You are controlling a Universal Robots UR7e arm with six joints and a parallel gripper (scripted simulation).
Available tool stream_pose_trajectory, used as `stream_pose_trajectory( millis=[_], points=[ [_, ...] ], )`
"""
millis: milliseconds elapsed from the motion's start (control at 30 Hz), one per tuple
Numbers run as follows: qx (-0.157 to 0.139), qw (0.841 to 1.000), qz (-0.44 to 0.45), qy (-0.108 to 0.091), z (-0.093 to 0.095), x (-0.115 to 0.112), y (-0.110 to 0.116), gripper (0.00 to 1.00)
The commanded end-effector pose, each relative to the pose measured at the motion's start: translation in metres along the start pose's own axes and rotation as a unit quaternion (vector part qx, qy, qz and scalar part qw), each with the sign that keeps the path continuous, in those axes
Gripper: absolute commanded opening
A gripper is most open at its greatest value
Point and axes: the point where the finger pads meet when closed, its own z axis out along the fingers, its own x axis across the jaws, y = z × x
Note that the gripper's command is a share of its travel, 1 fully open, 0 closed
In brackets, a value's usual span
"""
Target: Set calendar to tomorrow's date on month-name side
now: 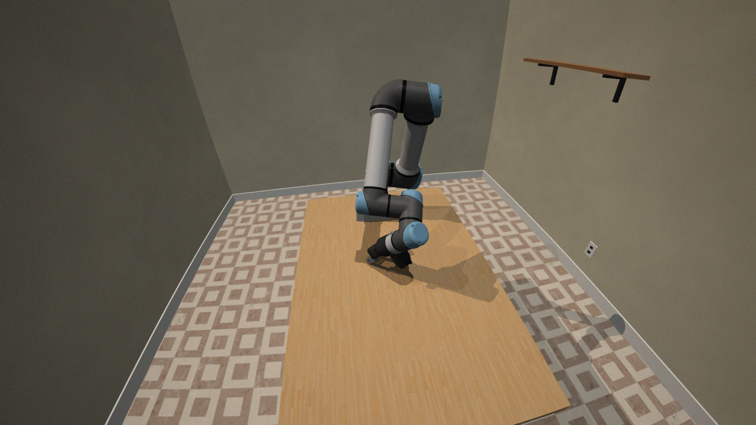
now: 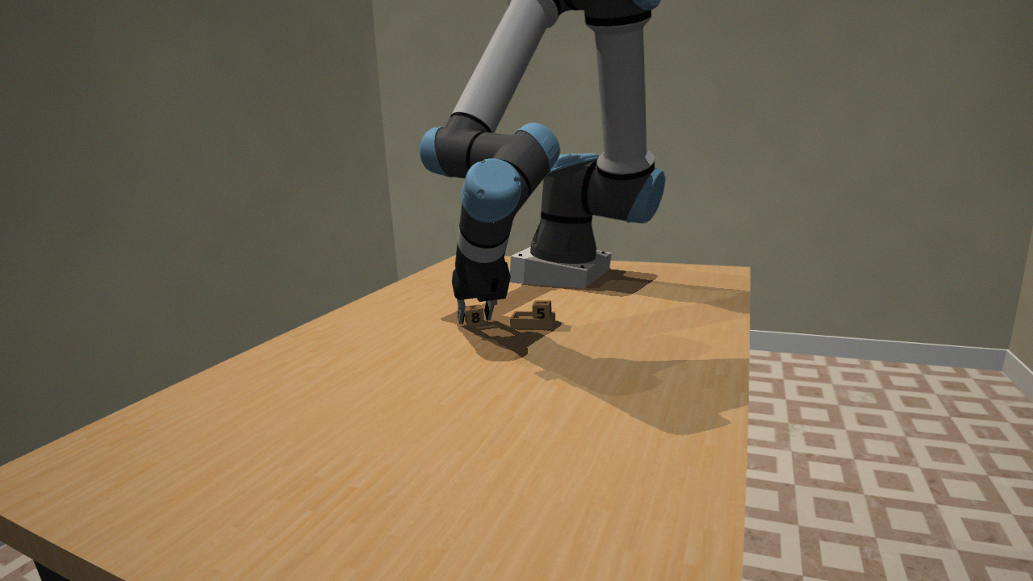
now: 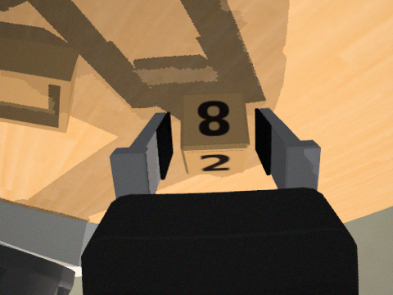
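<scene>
A wooden cube (image 2: 474, 318) (image 3: 214, 120) stands on the table left of the tray in the exterior view. Its upright 8 faces that camera; the wrist view also shows a 2 on an adjoining face. My gripper (image 1: 371, 260) (image 2: 474, 315) (image 3: 213, 131) is low and open, with one finger on each side of this cube and a visible gap on both sides. The wooden tray (image 2: 521, 324) (image 3: 37, 61) lies flat. The other cube (image 2: 541, 311) stands in its right part, an upright 5 facing the exterior camera. In the top view the arm hides cubes and tray. No month name is visible.
The wooden table (image 1: 370, 338) (image 2: 346, 433) carries everything. The robot's grey base (image 2: 550, 273) stands behind the tray. The tray is close to the right of my gripper in the exterior view. A wall shelf (image 1: 586, 68) is far off at the upper right.
</scene>
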Motion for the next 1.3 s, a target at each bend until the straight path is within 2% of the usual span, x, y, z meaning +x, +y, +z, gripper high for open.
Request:
stream_pose_trajectory(
  millis=[0,333,367,1267],
  points=[
    [0.0,1.0,0.0,0.0,-0.0004,0.0003,0.0001,0.87],
    [0.0,1.0,0.0,0.0,-0.0004,0.0003,0.0001,0.87],
    [0.0,1.0,0.0,0.0,-0.0004,0.0003,0.0001,0.57],
    [0.0,1.0,0.0,0.0,-0.0004,0.0003,0.0001,0.57]
  ],
)
